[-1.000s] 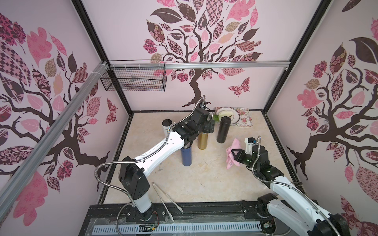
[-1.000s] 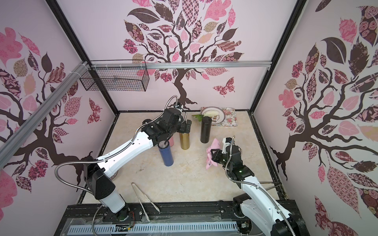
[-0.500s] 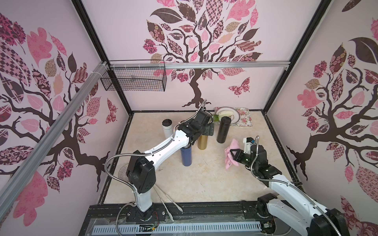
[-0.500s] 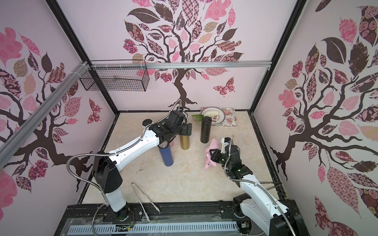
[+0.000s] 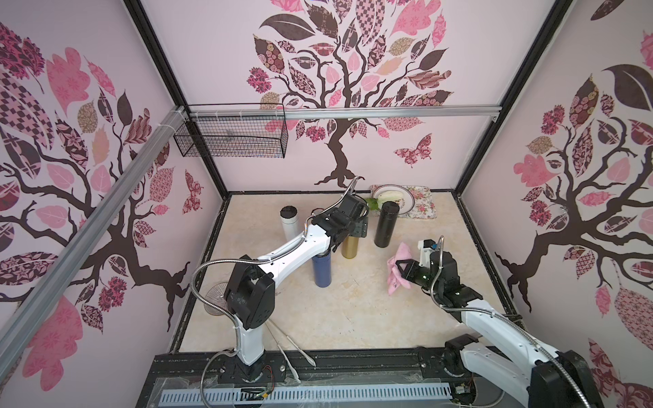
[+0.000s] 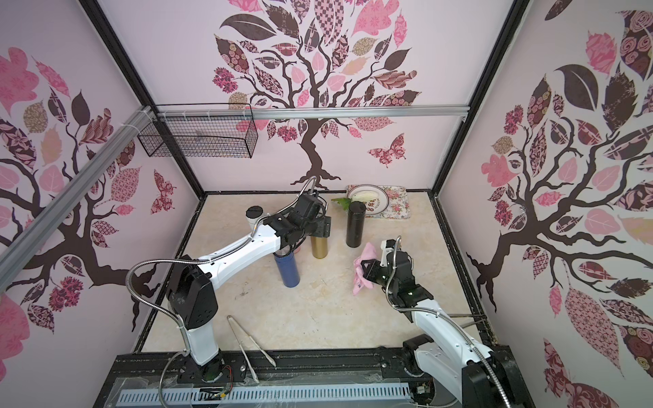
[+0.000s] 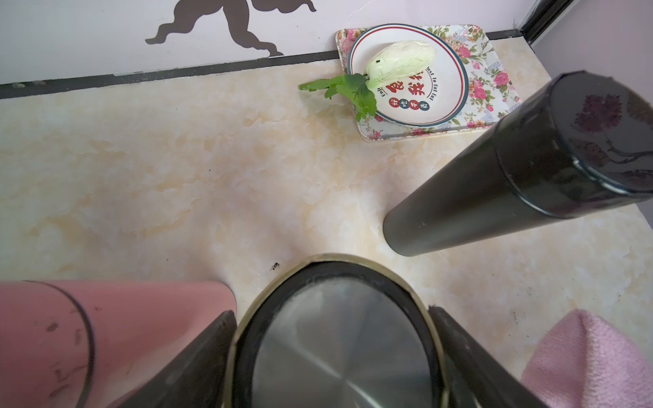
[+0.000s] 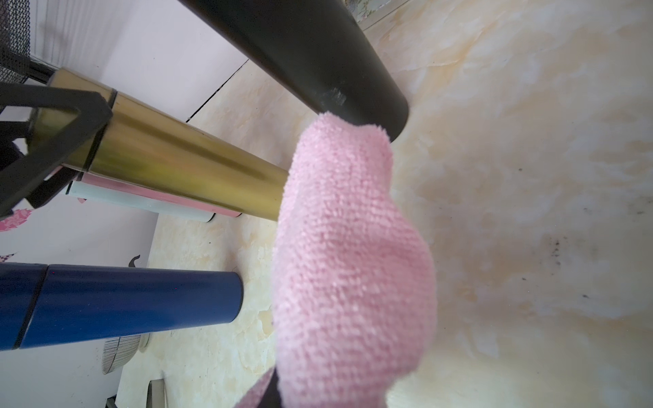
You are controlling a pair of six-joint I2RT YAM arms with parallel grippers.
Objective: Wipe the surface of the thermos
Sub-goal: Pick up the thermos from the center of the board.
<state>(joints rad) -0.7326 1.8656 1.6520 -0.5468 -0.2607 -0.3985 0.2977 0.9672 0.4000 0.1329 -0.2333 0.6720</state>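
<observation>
Centre thermos point(image 5: 350, 248); second thermos point(image 5: 386, 228) at two o'clock, tray point(image 5: 425, 209) behind it bearing plate point(image 5: 406, 197). Cloth point(image 5: 395, 279) at four o'clock. Pink thermos point(image 5: 295, 349), probably, at seven.

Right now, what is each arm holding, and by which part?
The right gripper pinches the pink cloth near its middle. The left gripper has its jaws around the cap of the gold thermos; whether they clamp it cannot be told.

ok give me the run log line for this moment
left gripper: shut on gold thermos at its lid | right gripper: shut on pink cloth | wipe: cloth not yet on thermos
</observation>
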